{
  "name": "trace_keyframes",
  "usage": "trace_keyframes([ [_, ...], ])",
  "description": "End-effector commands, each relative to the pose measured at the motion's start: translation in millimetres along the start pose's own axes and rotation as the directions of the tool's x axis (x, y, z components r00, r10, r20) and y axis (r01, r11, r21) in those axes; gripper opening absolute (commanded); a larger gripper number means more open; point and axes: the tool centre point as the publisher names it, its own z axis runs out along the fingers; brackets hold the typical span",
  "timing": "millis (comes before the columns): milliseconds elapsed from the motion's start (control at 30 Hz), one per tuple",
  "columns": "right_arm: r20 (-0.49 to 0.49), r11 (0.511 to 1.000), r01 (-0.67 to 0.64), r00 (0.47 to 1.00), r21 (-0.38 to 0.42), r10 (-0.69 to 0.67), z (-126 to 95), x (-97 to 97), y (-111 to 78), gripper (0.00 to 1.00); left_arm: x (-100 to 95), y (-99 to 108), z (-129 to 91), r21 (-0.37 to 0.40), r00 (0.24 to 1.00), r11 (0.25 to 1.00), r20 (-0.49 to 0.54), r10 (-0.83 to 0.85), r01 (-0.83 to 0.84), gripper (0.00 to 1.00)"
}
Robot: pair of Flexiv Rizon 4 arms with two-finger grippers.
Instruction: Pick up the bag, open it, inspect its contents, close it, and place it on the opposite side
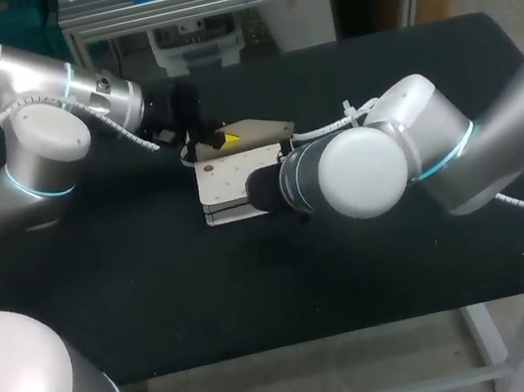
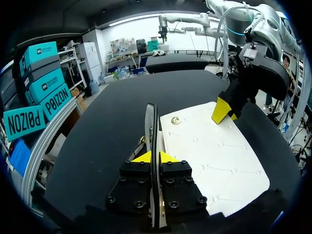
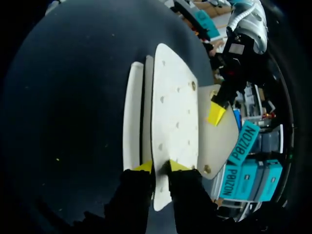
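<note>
The white bag [image 1: 230, 186] is lying flat near the middle of the black table [image 1: 158, 296], between the two arms. Its tan flap [image 1: 261, 132] is standing lifted off the far edge of the body. The left end effector [image 2: 155, 157] is gripping that flap [image 2: 150, 122] edge-on, its yellow tips pressing it from both sides, with the bag's white face [image 2: 214, 156] lying just beside it. The right end effector [image 3: 160, 167] is clamping the near edge of the bag's upper white panel [image 3: 170, 112], one tip on each side, and this panel is sitting slightly apart from the layer beneath. The left arm's yellow tip [image 3: 216, 114] is showing across the bag, against the flap [image 3: 212, 141].
</note>
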Motion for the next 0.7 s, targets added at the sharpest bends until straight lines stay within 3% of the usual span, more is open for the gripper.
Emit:
trace_keyframes([
  [33,0.066,1.0,-0.001,0.998,-0.008,0.002,4,2.6,-1.3,0.0,-1.6,2,3,0.001,1.0,1.0,-0.01,0.005,-0.005,0.0],
  [333,0.081,1.0,0.003,0.997,-0.01,-0.002,-1,3.3,1.8,0.0,5.1,0,-2,0.006,0.999,0.999,-0.004,0.044,-0.044,0.0],
  [700,0.074,1.0,-0.02,0.997,0.005,0.02,0,6.2,0.9,0.0,43.7,-4,-3,0.031,0.982,0.983,0.057,0.18,-0.182,0.0],
])
